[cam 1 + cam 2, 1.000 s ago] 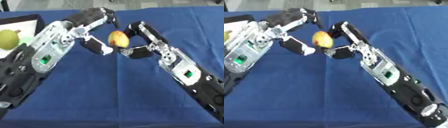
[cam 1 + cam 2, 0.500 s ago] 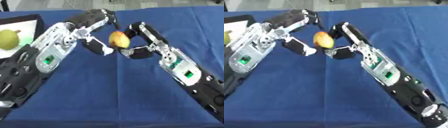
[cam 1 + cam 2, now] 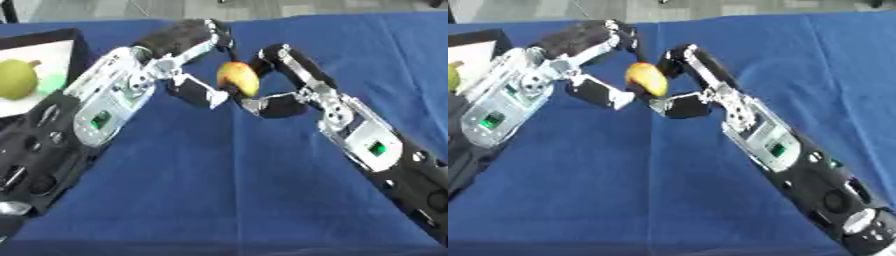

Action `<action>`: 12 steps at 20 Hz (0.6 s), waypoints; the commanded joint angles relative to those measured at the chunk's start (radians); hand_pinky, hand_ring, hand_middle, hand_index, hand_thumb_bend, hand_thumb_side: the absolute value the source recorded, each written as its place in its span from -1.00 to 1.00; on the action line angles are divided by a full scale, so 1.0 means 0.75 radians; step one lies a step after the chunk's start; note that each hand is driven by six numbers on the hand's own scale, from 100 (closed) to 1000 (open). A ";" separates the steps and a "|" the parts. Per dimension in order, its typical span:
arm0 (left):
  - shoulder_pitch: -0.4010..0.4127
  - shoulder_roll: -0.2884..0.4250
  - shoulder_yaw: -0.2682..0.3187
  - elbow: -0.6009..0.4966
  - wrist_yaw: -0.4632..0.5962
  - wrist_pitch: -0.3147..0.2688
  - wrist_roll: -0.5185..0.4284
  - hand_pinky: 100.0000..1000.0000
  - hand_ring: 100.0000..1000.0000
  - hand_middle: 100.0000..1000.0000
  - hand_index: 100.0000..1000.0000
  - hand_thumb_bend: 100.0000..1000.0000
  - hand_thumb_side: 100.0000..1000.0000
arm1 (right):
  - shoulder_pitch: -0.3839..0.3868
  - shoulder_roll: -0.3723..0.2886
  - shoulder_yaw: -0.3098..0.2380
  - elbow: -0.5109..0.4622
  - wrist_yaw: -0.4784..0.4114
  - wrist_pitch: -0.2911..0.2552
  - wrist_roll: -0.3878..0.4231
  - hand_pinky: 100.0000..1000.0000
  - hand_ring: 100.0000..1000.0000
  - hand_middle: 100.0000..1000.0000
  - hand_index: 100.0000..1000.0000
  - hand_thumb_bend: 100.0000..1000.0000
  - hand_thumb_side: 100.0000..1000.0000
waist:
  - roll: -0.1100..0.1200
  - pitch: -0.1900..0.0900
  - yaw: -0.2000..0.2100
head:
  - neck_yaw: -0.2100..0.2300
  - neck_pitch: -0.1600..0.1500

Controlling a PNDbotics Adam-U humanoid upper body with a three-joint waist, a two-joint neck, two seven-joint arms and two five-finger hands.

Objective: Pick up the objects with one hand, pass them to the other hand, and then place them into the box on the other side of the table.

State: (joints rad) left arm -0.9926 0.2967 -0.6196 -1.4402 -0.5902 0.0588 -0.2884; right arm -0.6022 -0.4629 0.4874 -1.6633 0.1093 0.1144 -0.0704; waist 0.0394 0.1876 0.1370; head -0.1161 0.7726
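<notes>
Above the blue table [image 3: 262, 200], right hand [image 3: 280, 80] curled round yellow-red fruit [image 3: 237, 78], left hand [image 3: 188, 65] spread beside.

Fruit [image 3: 237, 78] between both hands above table [image 3: 219, 190] (box [image 3: 35, 60] far left)

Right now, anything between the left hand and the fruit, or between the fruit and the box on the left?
Only the left hand and arm, between the fruit and the box. The yellow-red fruit sits in the right hand, with the left hand open right beside it. From there to the box at the left edge the left arm shows above blue tablecloth. A green pear already lies in the box.
</notes>
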 commanded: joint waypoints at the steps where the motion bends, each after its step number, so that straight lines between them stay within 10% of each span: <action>1: -0.023 0.006 0.018 -0.016 0.034 -0.001 0.044 0.37 0.31 0.15 0.02 -0.94 -0.87 | -0.018 -0.013 -0.005 -0.018 -0.004 -0.004 0.002 0.29 0.21 -0.19 -0.08 -0.35 -1.00 | -0.001 -0.028 0.000 | 0.000 -0.003; 12: -0.027 0.005 0.013 -0.015 0.013 -0.008 0.087 0.29 0.16 -0.12 -0.27 -0.84 -1.00 | -0.018 -0.017 -0.005 -0.018 0.017 0.001 0.000 0.30 0.31 -0.02 0.14 -0.04 -1.00 | -0.002 -0.028 -0.002 | 0.000 -0.003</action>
State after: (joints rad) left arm -0.9897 0.2921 -0.6248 -1.4343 -0.5702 0.0556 -0.2292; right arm -0.6023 -0.4628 0.4875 -1.6639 0.1149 0.1155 -0.0709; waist 0.0393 0.1876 0.1366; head -0.1161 0.7726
